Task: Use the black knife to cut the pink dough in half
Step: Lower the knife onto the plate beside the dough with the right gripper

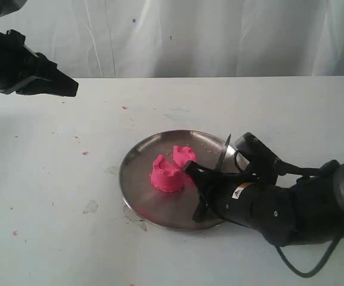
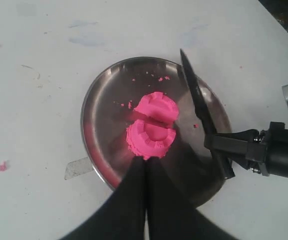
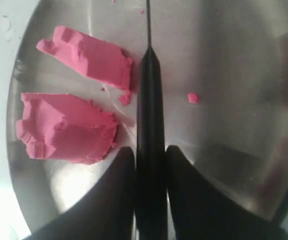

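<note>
The pink dough lies in two pieces on a round steel plate [image 1: 137,196]: a bigger piece [image 1: 166,175] [image 2: 151,138] [image 3: 66,127] and a smaller wedge [image 1: 184,154] [image 2: 156,106] [image 3: 87,54], with a narrow gap between them. My right gripper [image 1: 215,174] [image 2: 219,144] [image 3: 151,152] is opening around the black knife [image 1: 224,152] [image 2: 197,97] [image 3: 150,95]. The blade sits just beside the dough over the plate, apart from both pieces. My left gripper [image 1: 66,87] [image 2: 146,161] is shut on nothing, raised over the table's back left.
Small pink crumbs lie on the plate [image 3: 193,97] and tiny pink specks dot the white table [image 1: 84,153]. Clear tape scraps [image 1: 90,207] sit left of the plate. A white curtain hangs behind the table.
</note>
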Controlling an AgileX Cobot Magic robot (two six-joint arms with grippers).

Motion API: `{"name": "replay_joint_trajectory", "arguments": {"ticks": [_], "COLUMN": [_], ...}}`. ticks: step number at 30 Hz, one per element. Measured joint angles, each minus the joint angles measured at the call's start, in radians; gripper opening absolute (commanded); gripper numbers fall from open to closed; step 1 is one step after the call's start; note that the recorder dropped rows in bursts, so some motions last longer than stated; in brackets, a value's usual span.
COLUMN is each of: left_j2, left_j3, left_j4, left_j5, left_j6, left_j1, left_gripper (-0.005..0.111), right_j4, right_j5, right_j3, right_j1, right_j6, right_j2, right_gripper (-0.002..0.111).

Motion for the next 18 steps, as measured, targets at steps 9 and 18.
{"name": "replay_joint_trajectory", "arguments": {"ticks": [9,18], "left_j2": [0.000,0.000], "left_j3": [0.000,0.000], "left_j4": [0.000,0.000], "left_j5": [0.000,0.000], "left_j6": [0.000,0.000], "left_j1": [0.000,0.000], "left_gripper": [0.000,0.000], "right_j4": [0.000,0.000], "right_j5": [0.002,0.010], "right_j3": [-0.004,-0.004], "right_j1": [0.000,0.000], "right_j6": [0.000,-0.001], "right_j2": [0.013,-0.004], "right_gripper": [0.033,0.035]}}
